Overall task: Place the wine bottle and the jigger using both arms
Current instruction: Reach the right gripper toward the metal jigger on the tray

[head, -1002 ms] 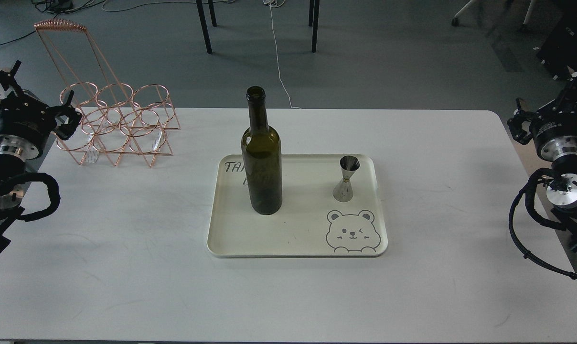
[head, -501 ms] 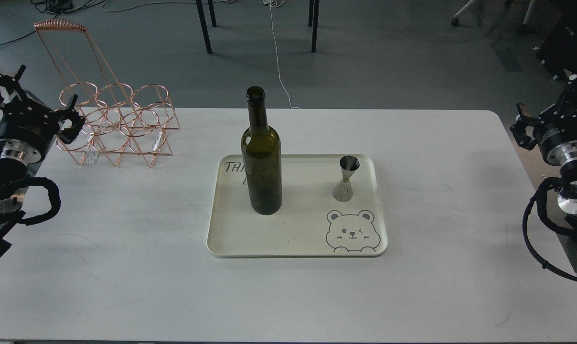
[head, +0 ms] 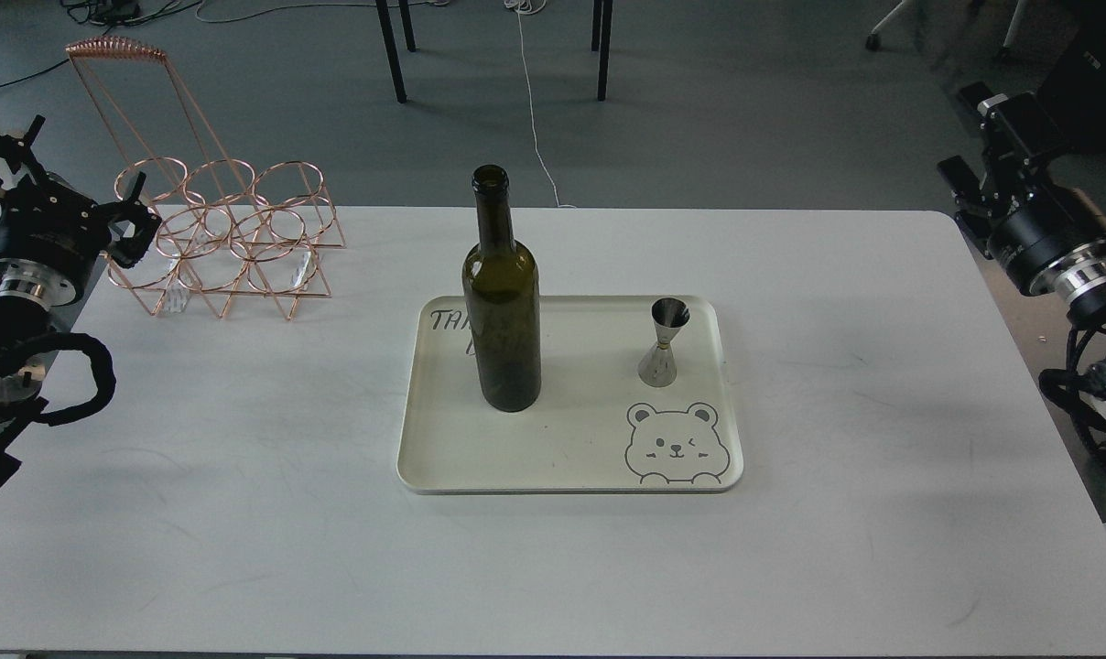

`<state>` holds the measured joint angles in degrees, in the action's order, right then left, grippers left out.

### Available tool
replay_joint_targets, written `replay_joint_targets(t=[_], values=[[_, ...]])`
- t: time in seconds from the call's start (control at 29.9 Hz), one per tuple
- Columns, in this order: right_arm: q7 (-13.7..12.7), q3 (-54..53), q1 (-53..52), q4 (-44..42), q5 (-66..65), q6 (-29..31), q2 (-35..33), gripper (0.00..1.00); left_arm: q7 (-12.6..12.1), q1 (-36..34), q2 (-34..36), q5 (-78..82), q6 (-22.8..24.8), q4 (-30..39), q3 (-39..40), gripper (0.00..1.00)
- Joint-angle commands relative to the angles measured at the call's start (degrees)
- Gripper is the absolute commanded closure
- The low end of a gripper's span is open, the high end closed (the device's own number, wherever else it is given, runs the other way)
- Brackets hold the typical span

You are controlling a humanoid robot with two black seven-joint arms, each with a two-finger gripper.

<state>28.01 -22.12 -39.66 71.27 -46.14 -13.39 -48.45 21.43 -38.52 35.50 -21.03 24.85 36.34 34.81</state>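
The wine bottle (head: 502,302), dark olive-green and unlabelled, stands upright on the left part of a cream tray (head: 562,458) in the middle of the table. The jigger (head: 666,340), a small steel double cone, stands upright on the tray's right part, above a bear drawing. My left gripper (head: 70,190) hovers at the table's far left edge beside a copper wire rack, open and empty. My right gripper (head: 972,137) is raised off the table's far right corner, fingers apart and empty. Both grippers are far from the bottle and the jigger.
A copper wire bottle rack (head: 223,238) with a tall handle stands at the back left of the white table (head: 242,513). Black table legs (head: 390,46) and cables are on the floor beyond the table's far edge.
My right arm has lifted and swung away toward the back, its gripper now higher and turned. My left gripper shifted only slightly. Bottle and jigger have not moved.
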Motion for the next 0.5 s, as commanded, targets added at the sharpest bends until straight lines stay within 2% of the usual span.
replay_joint_targets(t=[0.0, 0.17, 0.47], values=[[-0.01, 4.44, 0.02, 0.37, -14.73, -3.92, 0.02, 0.01, 0.01, -0.06, 0.18, 0.02, 0.03, 0.22, -0.01, 0.02], [-0.01, 8.92, -0.24, -1.83, -27.24, -5.33, 1.33, 0.01, 0.1, -0.06, 0.18, 0.02, 0.11, 0.31, 0.08, 0.02], [-0.01, 20.26, -7.18, -12.28, -39.38, -5.5, 13.98, 0.05, 0.27, -0.15, 0.09, 0.02, 0.03, 0.31, 0.08, 0.02]])
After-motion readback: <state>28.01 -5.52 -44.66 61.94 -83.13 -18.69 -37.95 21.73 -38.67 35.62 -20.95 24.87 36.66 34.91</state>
